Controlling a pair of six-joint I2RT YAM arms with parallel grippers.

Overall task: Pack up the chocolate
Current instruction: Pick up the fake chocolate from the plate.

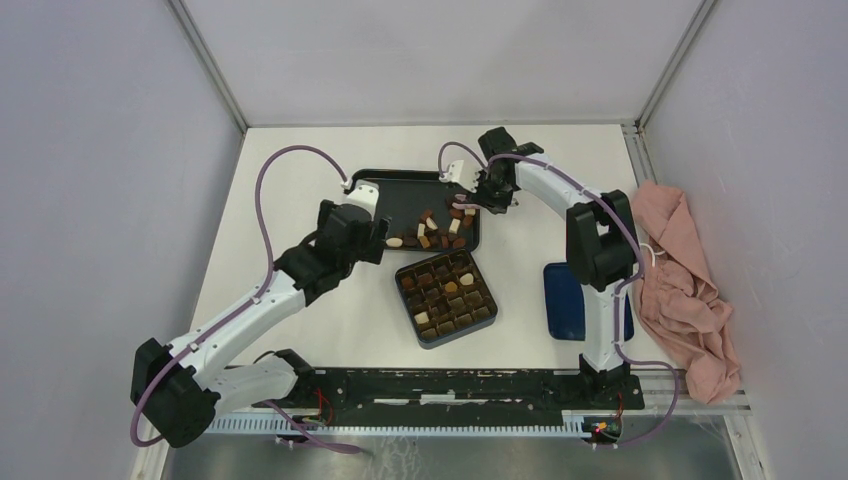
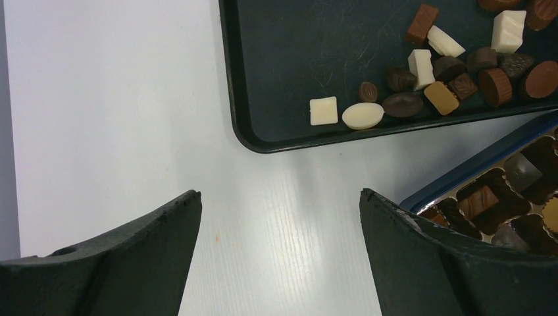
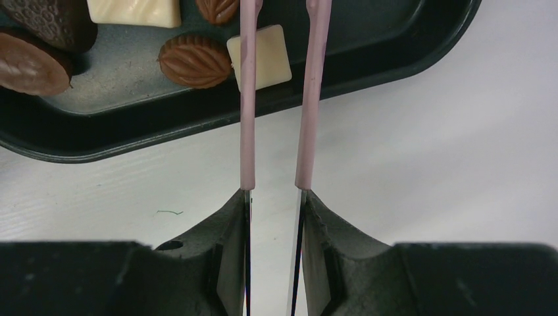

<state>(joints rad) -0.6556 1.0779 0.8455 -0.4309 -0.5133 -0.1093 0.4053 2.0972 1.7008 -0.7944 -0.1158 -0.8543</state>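
Here, left jaws spread short of chocolate (image 2: 362, 116); right jaws pinch tweezers (image 3: 247, 99) over it.

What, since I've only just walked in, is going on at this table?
Two robot arms are packing chocolates into a compartment box. The right gripper is shut on pink tweezers, which reach over the rim of the black tray where the loose pieces lie. The left gripper hangs open and empty over the table beside the tray's corner. The box is partly filled and sits just in front of the tray.
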